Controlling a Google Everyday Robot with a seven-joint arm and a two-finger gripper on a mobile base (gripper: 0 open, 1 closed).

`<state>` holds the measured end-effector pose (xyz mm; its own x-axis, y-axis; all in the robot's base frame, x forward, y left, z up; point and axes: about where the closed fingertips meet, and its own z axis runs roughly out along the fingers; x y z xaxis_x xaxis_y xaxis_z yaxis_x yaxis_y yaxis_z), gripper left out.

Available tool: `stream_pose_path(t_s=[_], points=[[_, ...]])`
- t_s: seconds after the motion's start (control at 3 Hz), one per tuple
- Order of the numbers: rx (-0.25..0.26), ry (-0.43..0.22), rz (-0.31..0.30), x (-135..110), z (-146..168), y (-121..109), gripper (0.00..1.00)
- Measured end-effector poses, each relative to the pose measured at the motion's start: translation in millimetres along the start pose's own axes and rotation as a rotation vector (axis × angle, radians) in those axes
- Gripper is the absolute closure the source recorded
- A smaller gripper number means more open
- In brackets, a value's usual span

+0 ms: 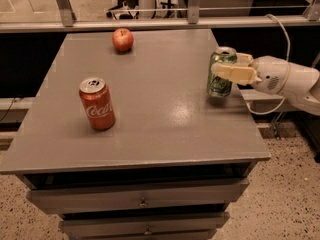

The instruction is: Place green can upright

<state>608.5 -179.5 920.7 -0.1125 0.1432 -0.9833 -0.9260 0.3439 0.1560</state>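
The green can [220,84] is held upright just above the grey table [160,114] near its right edge, its silver top facing up. My gripper [231,68] reaches in from the right, with its cream fingers [234,73] around the can's upper half. The near finger crosses the front of the can and the far finger shows behind its top. The white arm [287,81] extends off to the right.
A red Coca-Cola can [97,104] stands upright at the table's left middle. A red apple [122,39] lies at the back. A metal rail [160,21] runs behind the table. Drawers [142,201] sit below the tabletop.
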Motion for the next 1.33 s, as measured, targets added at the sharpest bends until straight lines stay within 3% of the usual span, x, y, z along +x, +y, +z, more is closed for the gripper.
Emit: stream_pose_path(t_s=[0.33, 0.67, 1.0, 1.33], points=[[-0.022, -0.020, -0.044, 14.9, -0.3, 7.8, 1.00], [-0.041, -0.049, -0.108, 26.2, -3.8, 15.0, 0.85], [-0.051, -0.068, -0.151, 33.2, -9.3, 19.6, 0.61], [-0.051, -0.068, -0.151, 30.6, -9.1, 20.0, 0.39]])
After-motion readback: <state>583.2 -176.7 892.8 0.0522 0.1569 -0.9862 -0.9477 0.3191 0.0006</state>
